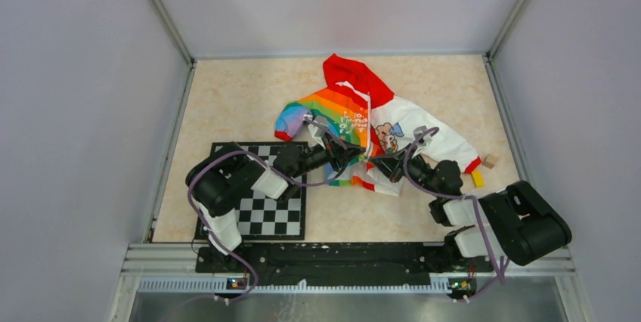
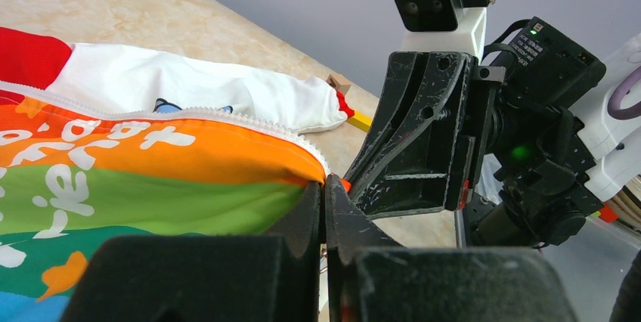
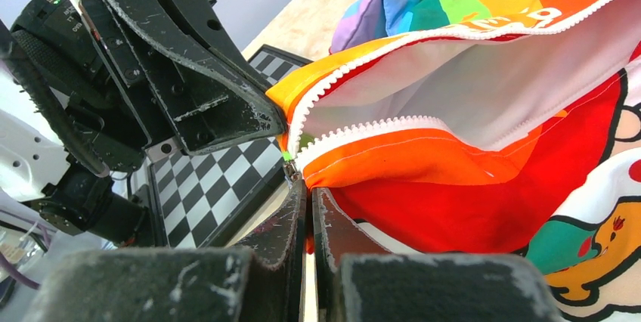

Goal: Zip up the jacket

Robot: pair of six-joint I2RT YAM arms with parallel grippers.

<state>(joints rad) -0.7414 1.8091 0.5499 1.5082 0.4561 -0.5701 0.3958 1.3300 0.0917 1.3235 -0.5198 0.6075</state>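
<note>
White zipper lies unjoined; left pincer and right pincer each clamp tight on the jacket hem; next probably means mating its ends

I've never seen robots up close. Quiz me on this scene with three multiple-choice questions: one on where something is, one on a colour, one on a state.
1. The checkerboard lies:
A) by the left arm
B) by the right arm
C) against the back wall

2. The jacket has a hood that is:
A) blue
B) green
C) red

3. The zipper is:
A) closed to the top
B) open, its teeth apart
C) missing

Answers:
1 A, it sits at the left, partly under that arm.
2 C, the top view shows it plain red.
3 B, the right wrist view shows two separate rows of teeth.
</note>
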